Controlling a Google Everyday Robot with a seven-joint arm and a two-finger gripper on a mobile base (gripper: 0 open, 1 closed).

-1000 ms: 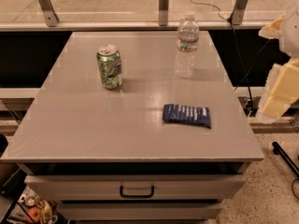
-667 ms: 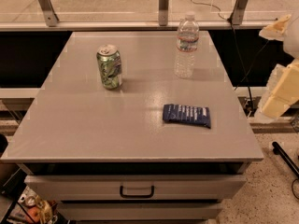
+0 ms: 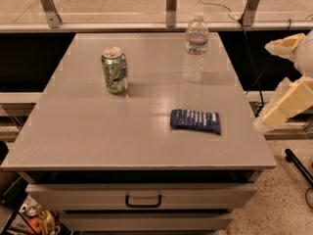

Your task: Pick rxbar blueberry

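The rxbar blueberry (image 3: pixel 195 121), a flat dark navy bar with rows of white text, lies flat on the grey table top (image 3: pixel 98 131), right of centre and towards the front edge. My gripper (image 3: pixel 264 84) hangs off the table's right side, level with the bar and apart from it. Its two cream fingers (image 3: pixel 288 104) are spread wide, with nothing between them.
A green soda can (image 3: pixel 115 69) stands upright at the back left. A clear water bottle (image 3: pixel 195 48) stands upright at the back, behind the bar. A drawer with a dark handle (image 3: pixel 143 201) sits under the front edge. A rail with metal posts runs behind the table.
My gripper has moved slightly down and left, towards the table's right edge. The bar, the can and the bottle have not moved.
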